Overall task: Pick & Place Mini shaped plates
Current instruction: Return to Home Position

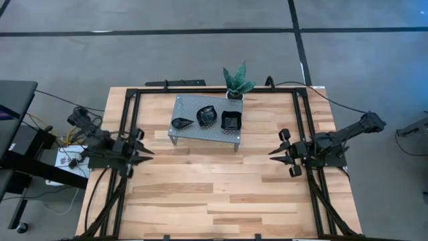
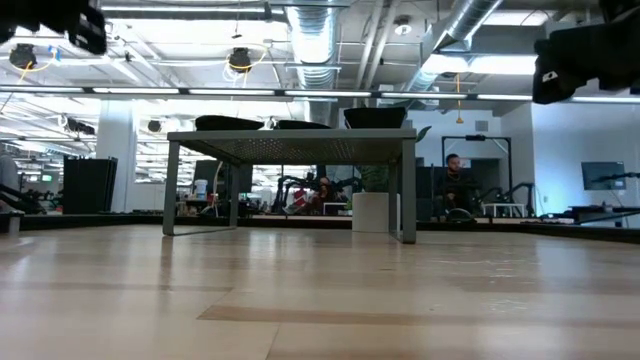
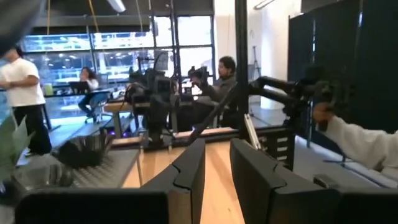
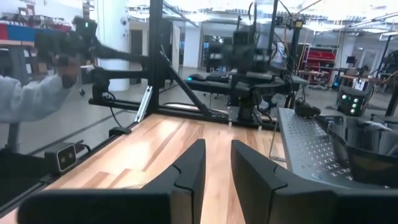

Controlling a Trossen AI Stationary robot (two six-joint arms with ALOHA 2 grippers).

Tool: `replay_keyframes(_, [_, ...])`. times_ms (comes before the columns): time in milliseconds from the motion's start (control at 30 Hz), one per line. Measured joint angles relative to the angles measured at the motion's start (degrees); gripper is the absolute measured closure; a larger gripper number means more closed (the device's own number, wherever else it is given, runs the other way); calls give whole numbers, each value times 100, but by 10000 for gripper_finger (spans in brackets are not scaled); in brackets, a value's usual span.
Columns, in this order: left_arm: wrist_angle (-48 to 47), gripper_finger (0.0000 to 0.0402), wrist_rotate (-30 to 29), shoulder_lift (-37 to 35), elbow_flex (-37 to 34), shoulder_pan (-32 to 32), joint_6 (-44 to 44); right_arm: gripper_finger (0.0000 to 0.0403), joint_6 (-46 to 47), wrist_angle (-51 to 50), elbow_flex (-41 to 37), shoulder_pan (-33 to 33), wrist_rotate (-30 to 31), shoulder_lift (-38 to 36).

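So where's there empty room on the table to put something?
The bare wooden table in front of the perforated stand, between the left end effector and right end effector, is free. Crowded: the stand's top, holding three black plate stacks.

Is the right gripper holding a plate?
No: the right gripper is open with nothing between its jaws, and the plates sit on the grey stand.

Black jointed arms [image 1: 100, 140] with tapered end effectors [image 1: 150, 155]

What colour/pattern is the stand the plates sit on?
The stand is grey metal, perforated all over; the high view shows it best.
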Motion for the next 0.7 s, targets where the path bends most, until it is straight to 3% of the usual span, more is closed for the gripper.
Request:
replay_keyframes(200, [1324, 325, -3, 0, -928, 366, -5, 332, -7, -149, -1, -2, 3, -74])
replay_keyframes(700, [1697, 325, 184, 0, -936, 1143, 297, 332, 4, -267, 72, -7, 161, -65])
